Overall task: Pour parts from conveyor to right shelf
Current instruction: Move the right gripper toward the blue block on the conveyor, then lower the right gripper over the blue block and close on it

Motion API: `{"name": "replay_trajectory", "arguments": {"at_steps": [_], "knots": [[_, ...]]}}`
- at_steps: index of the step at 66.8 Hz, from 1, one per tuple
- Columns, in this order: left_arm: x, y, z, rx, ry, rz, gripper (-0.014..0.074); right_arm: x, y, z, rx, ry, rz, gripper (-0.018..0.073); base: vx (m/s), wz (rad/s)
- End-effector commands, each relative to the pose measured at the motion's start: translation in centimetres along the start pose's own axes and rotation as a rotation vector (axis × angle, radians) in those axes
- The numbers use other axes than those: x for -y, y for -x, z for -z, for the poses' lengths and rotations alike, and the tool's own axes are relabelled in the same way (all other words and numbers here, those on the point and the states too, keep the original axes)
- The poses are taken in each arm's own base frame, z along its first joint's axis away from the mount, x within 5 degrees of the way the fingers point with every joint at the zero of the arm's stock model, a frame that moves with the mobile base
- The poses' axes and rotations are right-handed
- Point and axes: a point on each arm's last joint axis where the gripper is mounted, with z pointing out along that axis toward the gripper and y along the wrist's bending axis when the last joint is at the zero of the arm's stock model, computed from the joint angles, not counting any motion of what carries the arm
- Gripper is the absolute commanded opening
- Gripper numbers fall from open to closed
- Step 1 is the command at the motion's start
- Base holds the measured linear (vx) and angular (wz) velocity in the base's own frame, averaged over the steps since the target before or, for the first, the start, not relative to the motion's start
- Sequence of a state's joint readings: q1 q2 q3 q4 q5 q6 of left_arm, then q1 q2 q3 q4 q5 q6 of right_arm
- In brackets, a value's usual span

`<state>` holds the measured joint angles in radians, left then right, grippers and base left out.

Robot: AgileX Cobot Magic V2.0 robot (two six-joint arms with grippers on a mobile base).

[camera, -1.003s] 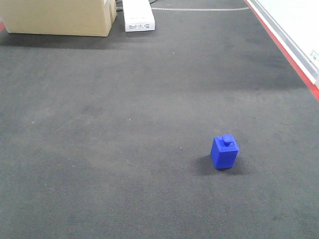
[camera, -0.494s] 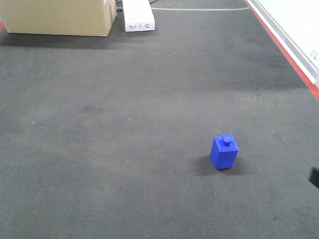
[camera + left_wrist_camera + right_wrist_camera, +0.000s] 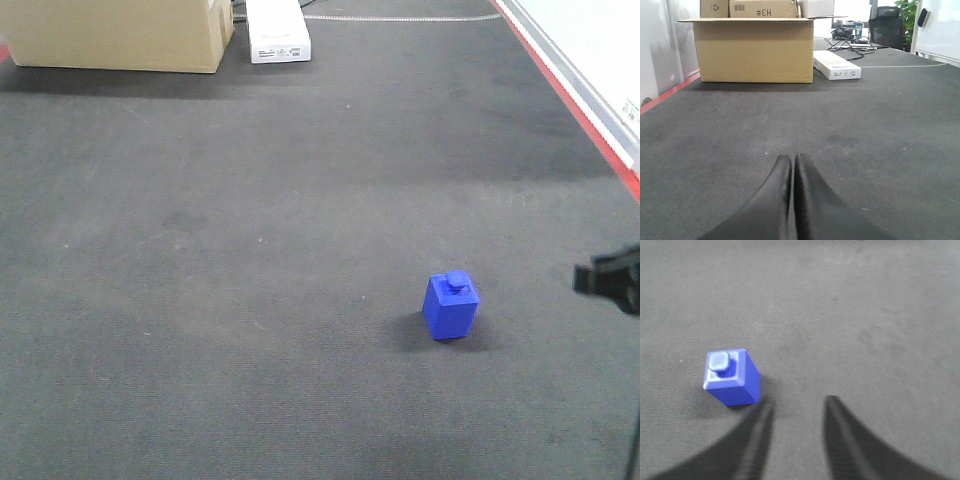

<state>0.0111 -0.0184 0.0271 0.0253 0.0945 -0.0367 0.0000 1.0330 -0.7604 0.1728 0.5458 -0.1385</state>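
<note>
A small blue block with a stud on top (image 3: pixel 451 305) stands on the dark grey belt surface (image 3: pixel 250 300), right of centre. It also shows in the right wrist view (image 3: pixel 732 377). My right gripper (image 3: pixel 797 402) is open and empty; the block lies just beyond and to the left of its left finger (image 3: pixel 760 425). Its tip shows at the right edge of the front view (image 3: pixel 608 278), right of the block. My left gripper (image 3: pixel 792 159) is shut and empty, high over bare belt. No shelf is in view.
A cardboard box (image 3: pixel 120 35) and a white flat device (image 3: pixel 277 30) stand at the far left of the surface. They also show in the left wrist view, the box (image 3: pixel 752 50) and the device (image 3: pixel 836 65). A red strip (image 3: pixel 570 95) borders the right side.
My right gripper has come into the front view from the right edge and moved left toward the blue block. The block has not moved.
</note>
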Motion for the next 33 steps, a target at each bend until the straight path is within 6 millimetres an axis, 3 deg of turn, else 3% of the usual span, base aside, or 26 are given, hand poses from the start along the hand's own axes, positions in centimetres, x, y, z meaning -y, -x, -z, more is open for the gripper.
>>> {"name": "replay_trajectory", "arguments": {"at_steps": [1,10,18,33], "knots": [[0.1,1.4,0.2,0.098,-0.009,0.014,-0.0006,-0.1,2.7,-0.6,0.028,0.016,0.038,0.0431,0.00,0.00],[0.1,1.4,0.2,0.098,-0.009,0.014,-0.0006,-0.2,4.5,-2.6,-0.088,0.047,0.031,0.0544,0.00,0.00],[0.1,1.4,0.2,0.098,-0.009,0.014,-0.0006,-0.8,6.5,-4.5,-0.170,0.080,0.047,0.0568,0.00,0.00],[0.1,1.4,0.2,0.098,-0.009,0.014,-0.0006,-5.9,9.5,-6.8,-0.244,0.086,0.167,0.0568,0.00,0.00]]}}
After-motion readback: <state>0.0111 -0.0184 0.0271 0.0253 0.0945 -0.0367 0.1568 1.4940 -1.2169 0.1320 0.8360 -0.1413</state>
